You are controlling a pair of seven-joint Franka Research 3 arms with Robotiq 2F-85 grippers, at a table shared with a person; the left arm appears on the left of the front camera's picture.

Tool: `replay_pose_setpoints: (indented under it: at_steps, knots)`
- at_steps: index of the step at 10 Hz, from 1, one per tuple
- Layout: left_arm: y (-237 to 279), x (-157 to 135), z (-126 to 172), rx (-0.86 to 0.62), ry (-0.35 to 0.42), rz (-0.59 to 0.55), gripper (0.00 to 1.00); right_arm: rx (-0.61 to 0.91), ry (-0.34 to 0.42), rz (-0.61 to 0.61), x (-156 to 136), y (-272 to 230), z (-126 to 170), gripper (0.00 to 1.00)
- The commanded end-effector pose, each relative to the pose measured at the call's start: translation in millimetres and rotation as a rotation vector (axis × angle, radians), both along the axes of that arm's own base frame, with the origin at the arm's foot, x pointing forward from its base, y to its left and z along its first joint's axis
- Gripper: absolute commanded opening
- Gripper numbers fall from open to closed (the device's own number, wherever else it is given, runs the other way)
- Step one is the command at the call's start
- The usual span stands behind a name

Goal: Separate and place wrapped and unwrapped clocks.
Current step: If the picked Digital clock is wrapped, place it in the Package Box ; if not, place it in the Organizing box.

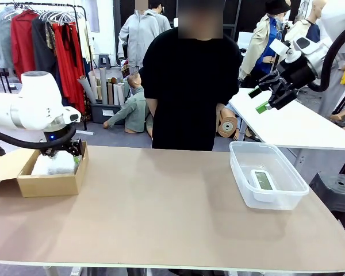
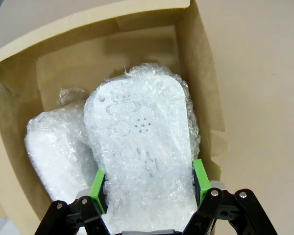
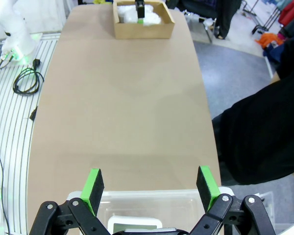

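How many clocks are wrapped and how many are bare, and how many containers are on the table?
Wrapped clocks: 2 (one between the left gripper's pads, one beside it)
Bare clock: 1
Containers: 2 (cardboard box, clear tub)
Total: 5

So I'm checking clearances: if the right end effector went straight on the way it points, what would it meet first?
Probably the clear plastic tub, just beyond the open right end effector. The bare clock lies inside it. Depth is hard to judge.

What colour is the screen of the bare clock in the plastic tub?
Grey-green, on the white clock; the front view shows it best.
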State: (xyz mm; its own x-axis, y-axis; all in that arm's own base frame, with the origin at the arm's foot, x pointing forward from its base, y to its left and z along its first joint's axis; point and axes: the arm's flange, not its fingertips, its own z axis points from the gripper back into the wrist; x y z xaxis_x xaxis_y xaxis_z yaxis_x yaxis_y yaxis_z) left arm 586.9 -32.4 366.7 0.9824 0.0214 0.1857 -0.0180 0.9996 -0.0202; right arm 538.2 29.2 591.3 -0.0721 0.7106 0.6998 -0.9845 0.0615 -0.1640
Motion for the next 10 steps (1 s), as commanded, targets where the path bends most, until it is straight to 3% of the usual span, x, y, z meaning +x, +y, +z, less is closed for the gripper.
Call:
replay_pose_setpoints:
  at_steps: [1,5,6,10]
  knots:
    - [1,-2,-8,-0.013,0.010,0.005,0.00,0.000,-0.002,0.001,0,0,1,1.00]
    - [3,3,-15,-0.013,0.018,0.021,0.00,0.000,-0.002,0.001,0,0,1,1.00]
    - [4,2,-14,-0.018,0.015,0.026,0.09,0.000,-0.002,0.001,0,0,1,1.00]
    - [5,3,-5,-0.025,-0.004,0.023,0.84,0.000,-0.002,0.001,0,0,1,1.00]
